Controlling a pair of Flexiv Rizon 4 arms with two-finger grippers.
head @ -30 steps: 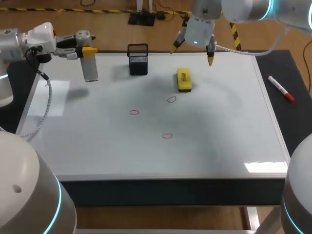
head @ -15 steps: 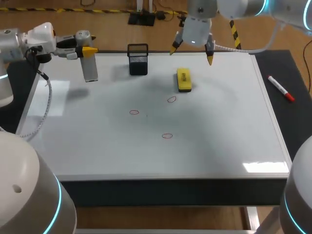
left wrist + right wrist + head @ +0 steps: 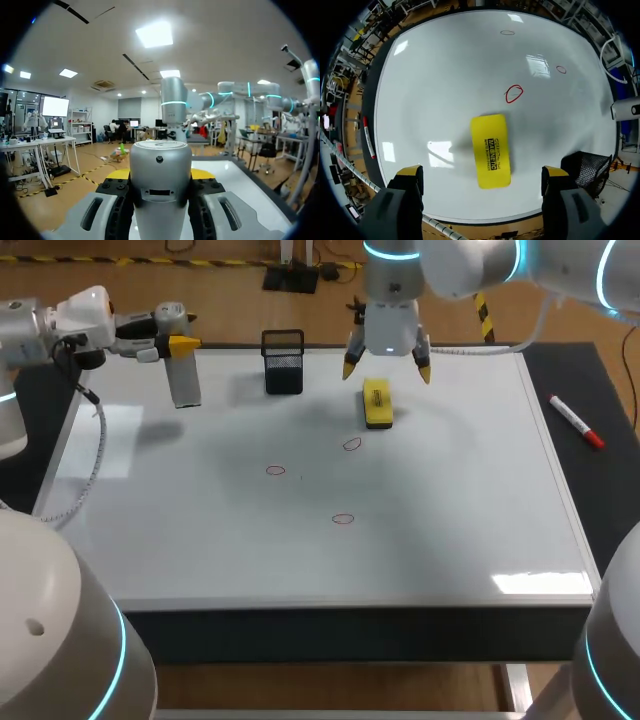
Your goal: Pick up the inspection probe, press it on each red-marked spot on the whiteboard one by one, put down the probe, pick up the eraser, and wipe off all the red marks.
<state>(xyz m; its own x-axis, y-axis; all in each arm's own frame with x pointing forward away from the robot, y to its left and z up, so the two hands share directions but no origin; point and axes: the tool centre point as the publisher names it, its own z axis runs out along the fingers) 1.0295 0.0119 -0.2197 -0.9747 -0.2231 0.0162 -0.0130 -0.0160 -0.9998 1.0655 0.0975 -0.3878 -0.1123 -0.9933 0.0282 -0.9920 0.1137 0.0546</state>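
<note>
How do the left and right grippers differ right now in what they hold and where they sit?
The left gripper is shut on the inspection probe, while the right gripper is open and empty. The left gripper sits over the whiteboard's far left corner; the right gripper hangs above the yellow eraser, fingers spread wider than it. The left gripper reaches in sideways; the right gripper points down. Both have yellow fingertips.

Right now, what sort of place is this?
Probably a robot test lab: a whiteboard laid flat as a table, small red circles drawn on it, a yellow eraser under the open right gripper, and a grey probe clamped in the left gripper.
</note>
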